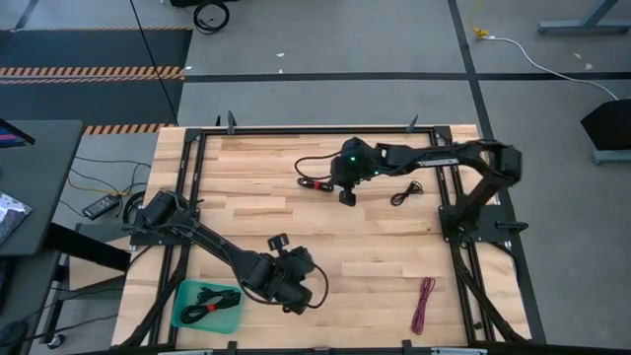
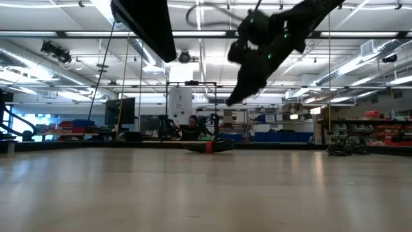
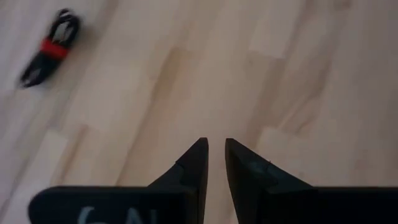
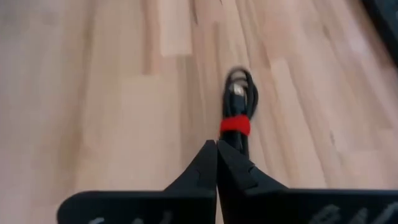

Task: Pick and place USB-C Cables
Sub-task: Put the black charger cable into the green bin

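Observation:
A black cable bundle with a red band (image 1: 315, 182) (image 4: 236, 118) lies flat on the wooden table toward its far side, also visible in the low view (image 2: 212, 147) and the left wrist view (image 3: 48, 55). My right gripper (image 1: 346, 196) (image 4: 216, 144) (image 2: 229, 102) hangs shut and empty above the table, just right of that bundle. A small black bundle (image 1: 401, 194) lies farther right. A long magenta-red cable (image 1: 424, 302) lies near the right front. My left gripper (image 1: 299, 292) (image 3: 215, 144) hovers beside the teal tray (image 1: 183, 314), shut but for a thin slit, holding nothing. The tray holds black and red-banded cables (image 1: 209, 301).
A black metal frame (image 1: 197, 133) runs around the table's edges. Both arm bases stand at the left and right sides. Bare wood lies between the two grippers. Beyond the table are a white cable with a yellow plug (image 1: 481, 34) and a black looped cord (image 1: 210, 15) on the floor.

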